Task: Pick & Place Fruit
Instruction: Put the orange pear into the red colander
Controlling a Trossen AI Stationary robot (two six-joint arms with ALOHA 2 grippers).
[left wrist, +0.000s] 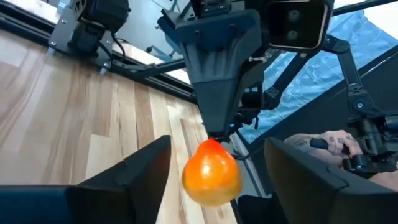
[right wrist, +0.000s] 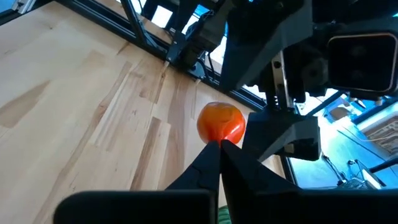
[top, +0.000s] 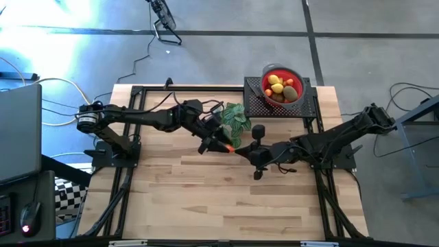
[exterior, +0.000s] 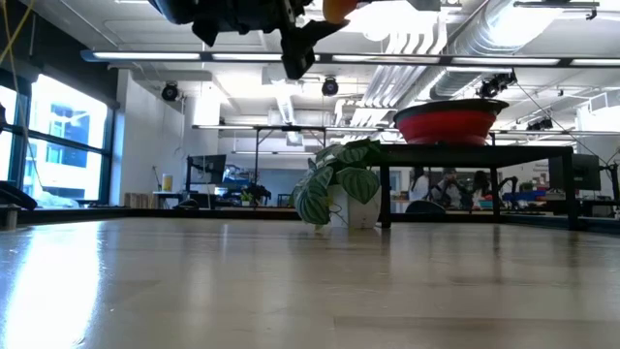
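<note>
An orange toy fruit (left wrist: 211, 177) is up in the air over the table's middle (top: 229, 146), between both grippers. My right gripper (right wrist: 221, 149) comes from the table's right and is shut on it. My left gripper (left wrist: 217, 149) comes from the left and is open. Its two fingers stand on either side of the fruit with a gap on each side. The low view has the fruit (exterior: 336, 8) at the picture's top, high above the wood. Several more fruits (top: 281, 86) lie in the red bowl (top: 296, 77). My right gripper pinches the orange fruit by its narrow end (left wrist: 211, 144) between the two fingertips (right wrist: 214, 155). The fingers come about level from the table's right side. The fruit is lifted clear of the table and sticks out beyond the fingertips toward my left gripper.
The red bowl stands on a black raised stand (top: 257, 103) at the far edge, right of centre. A green leafy plant (top: 235, 118) stands just beyond the grippers. Bare wood (top: 206, 199) lies toward the near edge. A person's hand (left wrist: 329, 140) shows beyond the table.
</note>
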